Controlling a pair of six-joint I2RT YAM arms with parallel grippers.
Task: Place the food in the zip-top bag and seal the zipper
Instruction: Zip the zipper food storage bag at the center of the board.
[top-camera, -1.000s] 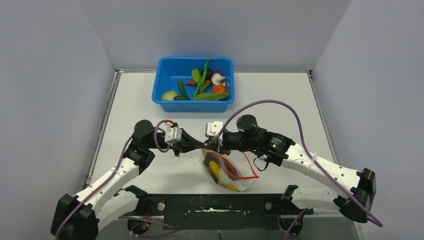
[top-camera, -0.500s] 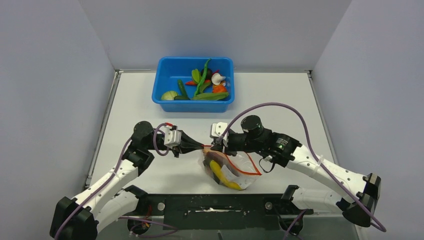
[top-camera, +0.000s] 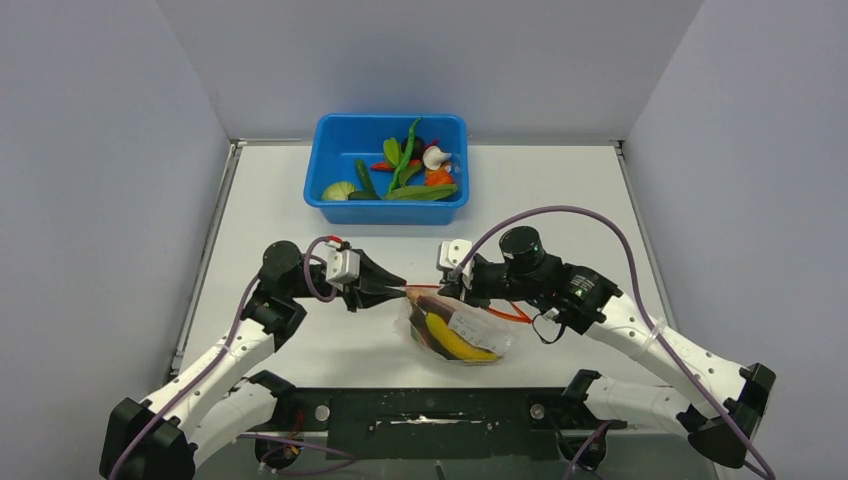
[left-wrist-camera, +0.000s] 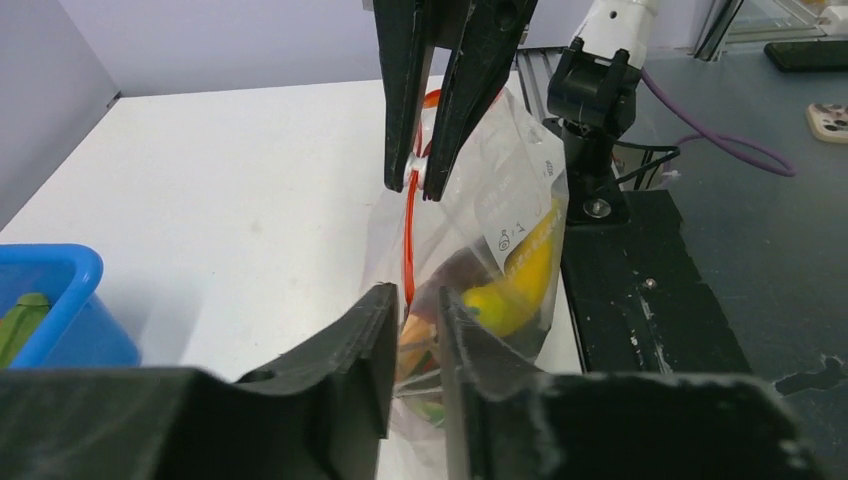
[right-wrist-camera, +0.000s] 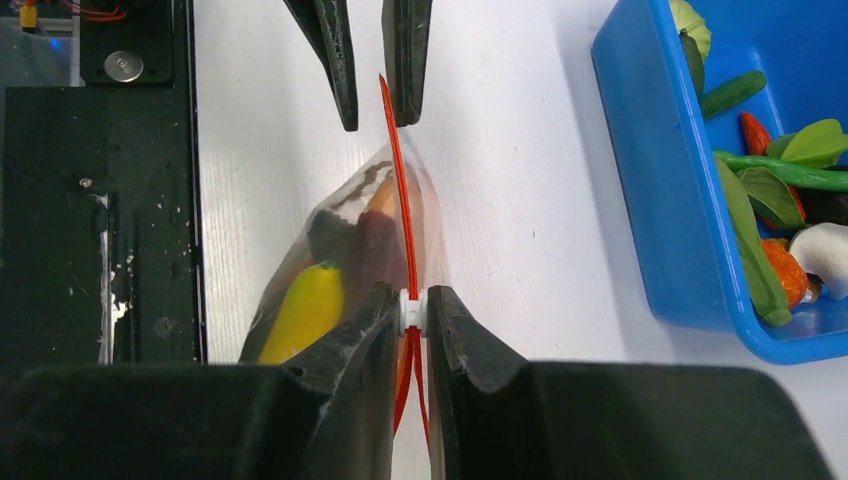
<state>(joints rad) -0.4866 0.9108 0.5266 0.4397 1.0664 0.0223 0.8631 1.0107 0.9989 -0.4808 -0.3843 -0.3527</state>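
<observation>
You have next to nothing to read here. The only print is on the zip-top bag (left-wrist-camera: 515, 140). In the left wrist view, a pale printed panel (left-wrist-camera: 503, 228) on the bag's right wall carries a small dark swirl-shaped mark (left-wrist-camera: 500, 241) with a few tiny characters around it. More fine print runs near the bag's right edge. All of it is too small for you to make out a letter or number. From the top camera the same panel (top-camera: 468, 322) shows only as a white patch on the bag's upper face, and its print is unreadable there too.
</observation>
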